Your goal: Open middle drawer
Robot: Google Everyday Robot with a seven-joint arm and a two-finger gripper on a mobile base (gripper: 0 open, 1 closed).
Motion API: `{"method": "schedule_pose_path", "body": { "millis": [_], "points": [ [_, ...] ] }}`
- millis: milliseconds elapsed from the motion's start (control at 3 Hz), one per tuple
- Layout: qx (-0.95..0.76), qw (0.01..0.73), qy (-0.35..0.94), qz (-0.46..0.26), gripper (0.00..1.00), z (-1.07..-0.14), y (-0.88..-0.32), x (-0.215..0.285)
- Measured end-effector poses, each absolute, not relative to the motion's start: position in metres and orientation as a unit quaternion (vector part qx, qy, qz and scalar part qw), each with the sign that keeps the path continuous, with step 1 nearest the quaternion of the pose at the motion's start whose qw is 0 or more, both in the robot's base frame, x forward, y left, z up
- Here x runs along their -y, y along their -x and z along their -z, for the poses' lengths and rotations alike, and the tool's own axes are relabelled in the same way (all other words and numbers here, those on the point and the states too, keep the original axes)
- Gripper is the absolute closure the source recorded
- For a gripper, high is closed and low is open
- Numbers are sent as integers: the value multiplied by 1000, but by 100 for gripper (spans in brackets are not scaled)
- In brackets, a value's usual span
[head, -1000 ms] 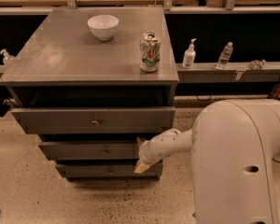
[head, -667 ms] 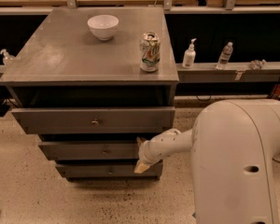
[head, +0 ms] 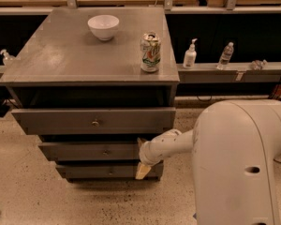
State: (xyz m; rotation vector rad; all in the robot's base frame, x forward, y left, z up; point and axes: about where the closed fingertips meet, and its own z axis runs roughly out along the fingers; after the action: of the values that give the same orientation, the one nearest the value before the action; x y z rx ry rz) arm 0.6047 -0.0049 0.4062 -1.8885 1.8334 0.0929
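Note:
The grey cabinet (head: 89, 60) has three drawers. The middle drawer (head: 84, 152) is the second front down and has a small dull knob (head: 106, 152) at its centre. My gripper (head: 142, 156) sits at the right end of that front, well to the right of the knob. It is open. One tan fingertip (head: 141, 141) shows above the front's top edge and the other (head: 143, 170) hangs below its bottom edge. My white arm (head: 171, 144) reaches in from the right. The top drawer (head: 93, 121) sticks out further than the middle one.
A white bowl (head: 103, 26) and a drink can (head: 150, 52) stand on the cabinet top. The lowest drawer (head: 103, 171) is just under the gripper. My large white body (head: 239, 163) fills the lower right. Bottles (head: 190, 54) line a shelf behind.

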Motion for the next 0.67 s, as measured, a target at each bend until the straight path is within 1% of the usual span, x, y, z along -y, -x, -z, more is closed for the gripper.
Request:
{"method": "schedule_pose_path", "body": {
  "millis": [333, 667],
  "points": [
    [-674, 251, 694, -34, 0, -406, -605, 5],
    [-672, 252, 696, -31, 0, -408, -607, 4]
  ]
}}
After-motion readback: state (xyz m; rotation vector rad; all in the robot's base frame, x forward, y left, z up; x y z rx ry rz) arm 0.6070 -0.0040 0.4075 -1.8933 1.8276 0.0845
